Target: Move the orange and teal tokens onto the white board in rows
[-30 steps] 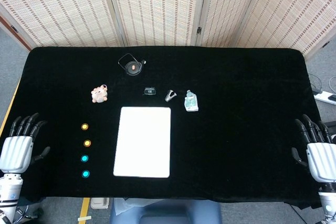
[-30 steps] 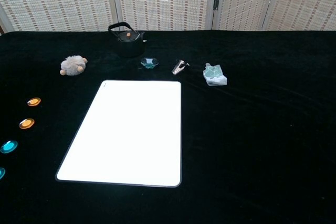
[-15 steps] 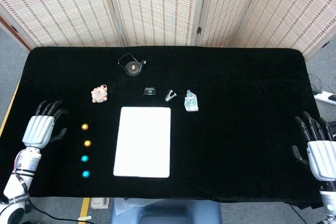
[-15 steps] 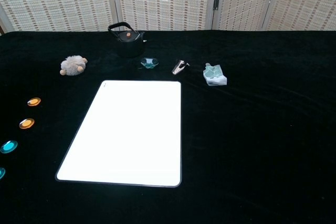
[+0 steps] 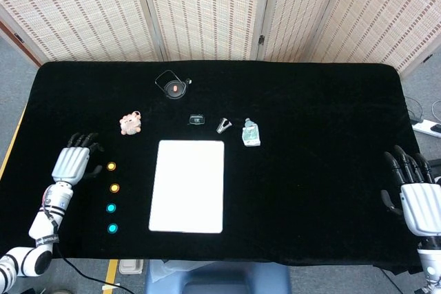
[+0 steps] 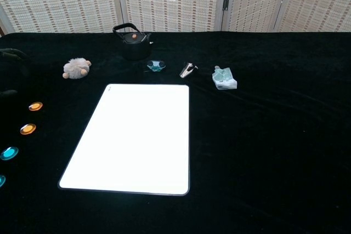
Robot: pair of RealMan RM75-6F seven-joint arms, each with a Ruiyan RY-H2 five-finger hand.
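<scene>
Left hand (image 5: 72, 164): fingers spread, palm down, holding nothing, over the black cloth just left of the upper orange token (image 5: 111, 166); apart from it. Right hand (image 5: 415, 200): fingers apart, empty, at the right edge of the desk (image 5: 324, 170), well away from every item. Tokens: four small round discs in one column left of the white board (image 5: 187, 186); the upper orange token, a second orange token (image 5: 114, 188) below it, then the teal token (image 5: 111, 208) and a lower teal token (image 5: 112, 228) nearest the front edge; all lie on the cloth, none on the board. Board: flat white rectangle with rounded corners and a thin dark rim, bare surface, near the front middle of the desk. Open room: a wide stretch of cloth between the board and the right hand, and a narrow strip between the tokens and the board. Behind the board, in a loose row: a small fluffy plush toy (image 5: 130, 124), a little teal glass dish (image 6: 156, 66), a metal clip (image 6: 187, 70), a crumpled pale-green packet (image 6: 224, 78). Further back, a black round teapot (image 6: 131, 41) with an arched handle. Backdrop: woven folding screen (image 5: 220, 5) of pale slatted panels.
</scene>
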